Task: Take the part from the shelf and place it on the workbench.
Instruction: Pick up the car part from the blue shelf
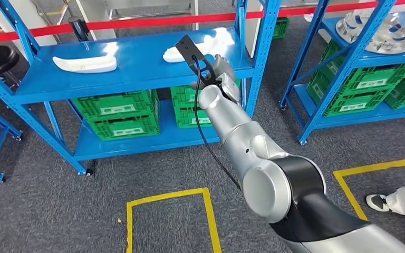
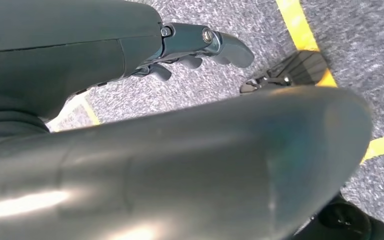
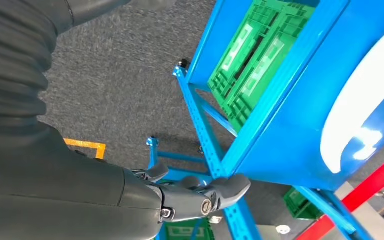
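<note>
Right arm (image 1: 253,153) extended forward, right hand (image 3: 200,192) empty, fingers loosely apart; left hand (image 2: 200,47) hanging, empty.

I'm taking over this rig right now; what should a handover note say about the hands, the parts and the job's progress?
Right hand: raised at the front edge of the blue shelf, holding nothing, fingers apart in the right wrist view.
Left hand: hangs over the grey floor, holding nothing.
Parts: the near white part and the far white part both lie on the shelf's top level.
Done: reach toward the shelf.
Left: grasp a part, lift it, carry it to the workbench.
</note>
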You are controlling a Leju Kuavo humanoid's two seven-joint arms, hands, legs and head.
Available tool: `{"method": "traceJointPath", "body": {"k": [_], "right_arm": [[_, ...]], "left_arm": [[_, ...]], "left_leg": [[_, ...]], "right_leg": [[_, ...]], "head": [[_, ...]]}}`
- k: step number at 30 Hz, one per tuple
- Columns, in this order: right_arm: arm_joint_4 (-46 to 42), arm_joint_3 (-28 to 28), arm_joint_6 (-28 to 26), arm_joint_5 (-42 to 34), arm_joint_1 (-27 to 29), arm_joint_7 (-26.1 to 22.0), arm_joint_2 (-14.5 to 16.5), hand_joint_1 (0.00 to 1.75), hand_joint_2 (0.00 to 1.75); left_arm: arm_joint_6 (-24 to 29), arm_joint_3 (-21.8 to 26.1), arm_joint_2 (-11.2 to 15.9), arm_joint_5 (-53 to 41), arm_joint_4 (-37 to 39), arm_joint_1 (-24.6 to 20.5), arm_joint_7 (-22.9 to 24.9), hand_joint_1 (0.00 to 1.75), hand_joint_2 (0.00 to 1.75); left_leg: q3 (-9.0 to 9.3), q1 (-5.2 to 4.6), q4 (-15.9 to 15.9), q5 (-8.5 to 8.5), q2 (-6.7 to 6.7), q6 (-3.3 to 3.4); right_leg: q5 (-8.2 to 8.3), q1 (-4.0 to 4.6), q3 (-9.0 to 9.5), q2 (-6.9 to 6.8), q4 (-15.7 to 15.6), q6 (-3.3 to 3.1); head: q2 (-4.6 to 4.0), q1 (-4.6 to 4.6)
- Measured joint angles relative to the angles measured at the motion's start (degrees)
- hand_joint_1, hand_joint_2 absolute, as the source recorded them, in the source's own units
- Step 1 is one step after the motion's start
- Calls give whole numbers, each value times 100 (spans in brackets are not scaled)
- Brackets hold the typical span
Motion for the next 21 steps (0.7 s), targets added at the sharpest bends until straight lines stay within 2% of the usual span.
{"method": "traceJointPath", "body": {"k": [2, 4, 5, 7, 8, 9, 10, 11, 12, 13, 14, 16, 18, 19, 21], "right_arm": [[-2, 0, -1, -3, -4, -3, -9, 0, 175], [-7, 0, -4, -4, -19, -4, -17, 0, 175], [-8, 0, -6, -5, -28, -5, -21, 0, 175], [-2, 1, -9, -7, -25, 1, -34, 0, 175], [3, 1, -9, -8, -10, 5, -44, 0, 175], [8, 1, -9, -9, 7, 9, -56, 0, 175], [11, 1, -10, -9, 17, 12, -70, 0, 175], [12, 0, -11, -8, 19, 12, -79, 0, 175], [11, 0, -13, -8, 16, 11, -84, 0, 175], [11, 0, -15, -8, 7, 11, -87, 0, 175], [11, 0, -16, -9, 0, 11, -87, 0, 175], [11, 0, -19, -11, -9, 10, -87, 0, 175], [5, 1, -27, -11, -12, 9, -96, 0, 175], [1, 1, -30, -11, -18, 5, -100, 0, 175], [-3, 2, -32, -11, -25, -4, -102, 0, 175]], "left_arm": [[0, 0, -1, -2, -1, -6, 13, 0, 0], [0, 0, -1, -4, -2, -9, 17, 0, 0], [0, 1, -2, -5, -2, -14, 17, 0, 0], [0, 2, -4, -6, -2, -22, 17, 0, 0], [0, 2, -4, -8, -1, -22, 17, 0, 0], [0, 2, -5, -11, -1, -20, 17, 0, 0], [0, 2, -5, -18, 0, -19, 17, 0, 0], [0, 2, -5, -25, 0, -18, 17, 0, 0], [0, 2, -7, -33, 0, -18, 17, 0, 0], [1, 2, -9, -40, -1, -21, 17, 0, 0], [2, 2, -12, -45, -1, -24, 17, 0, 0], [4, 2, -20, -53, -2, -30, 17, 0, 0], [4, 2, -22, -59, -5, -29, 19, 0, 0], [4, 2, -21, -62, -7, -29, 21, 0, 0], [4, 2, -14, -64, -9, -30, 26, 0, 0]], "left_leg": [[26, 3, -29, -24, -11, 73], [79, 21, -69, -39, -14, 155], [107, 27, -86, -48, -14, 191], [138, 14, -87, -80, -13, 244], [151, 6, -83, -98, -15, 261], [167, -2, -76, -120, -22, 272], [186, -10, -66, -144, -33, 277], [213, -17, -56, -171, -44, 273], [240, -22, -47, -198, -53, 263], [260, -37, -36, -226, -58, 241], [274, -46, -33, -250, -58, 214], [289, -49, -40, -280, -56, 150], [301, -43, -30, -310, -44, 87], [260, -41, 69, -367, -35, 56], [1, -16, 587, -595, -20, -4]], "right_leg": [[-19, 2, 21, -9, -36, 75], [-117, 0, -40, -20, 122, 135], [-224, 2, -171, -22, 371, 151], [-446, 15, -590, -22, 1080, 161], [-490, 18, -791, -22, 1366, 161], [-427, 20, -912, -23, 1470, 155], [-275, 23, -930, -23, 1369, 141], [-52, 32, -840, -23, 1068, 114], [164, 47, -694, -25, 670, 75], [308, 67, -545, -30, 327, 39], [386, 85, -437, -34, 88, 7], [373, 112, -371, -35, -25, -39], [375, 93, -324, -31, -69, -93], [376, 74, -286, -33, -98, -122], [360, 40, -215, -38, -137, -168]], "head": [[0, -1], [0, 8], [0, 13], [0, 21], [0, 21], [0, 22], [0, 23], [0, 25], [0, 26], [0, 24], [0, 22], [0, 19], [0, 20], [0, 9], [0, -13]]}}
